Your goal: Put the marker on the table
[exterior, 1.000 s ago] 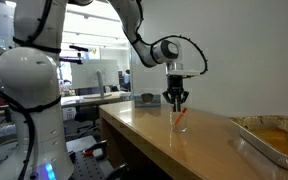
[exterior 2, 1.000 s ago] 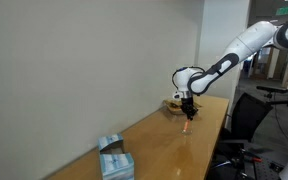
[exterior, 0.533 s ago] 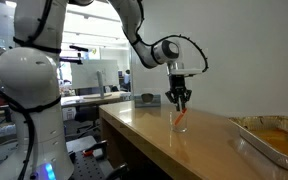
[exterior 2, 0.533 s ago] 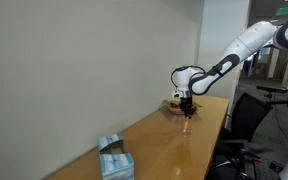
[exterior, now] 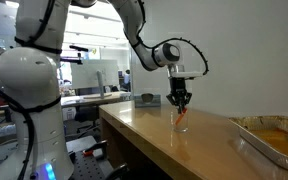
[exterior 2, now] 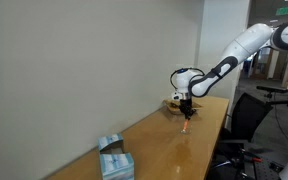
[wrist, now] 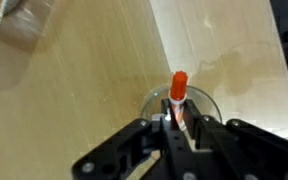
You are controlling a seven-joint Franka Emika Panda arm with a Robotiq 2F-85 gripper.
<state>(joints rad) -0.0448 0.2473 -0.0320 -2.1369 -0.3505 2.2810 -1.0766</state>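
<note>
A small clear glass cup point(wrist: 210, 102) stands on the tabletop point(wrist: 94, 80), and the marker point(wrist: 177, 88) leans inside it, red end up at the rim of the cup. Your pincer point(wrist: 181, 126) hangs straight over the cup with its fingers drawn narrow, one on each side of the marker's upper part, clamped on it (the wrist view shows this best). In an exterior view the pincer point(exterior: 180, 99) sits just above the cup's rim point(exterior: 182, 113). The metal tray point(exterior: 254, 140) with orange contents lies well apart, further along the tabletop. The cup stands between the wall and the darker front edge, closer to the front edge. In an exterior view a bluish box point(exterior 2: 114, 158) rests well away from the pincer point(exterior 2: 187, 104), with bare wood between them.
</note>
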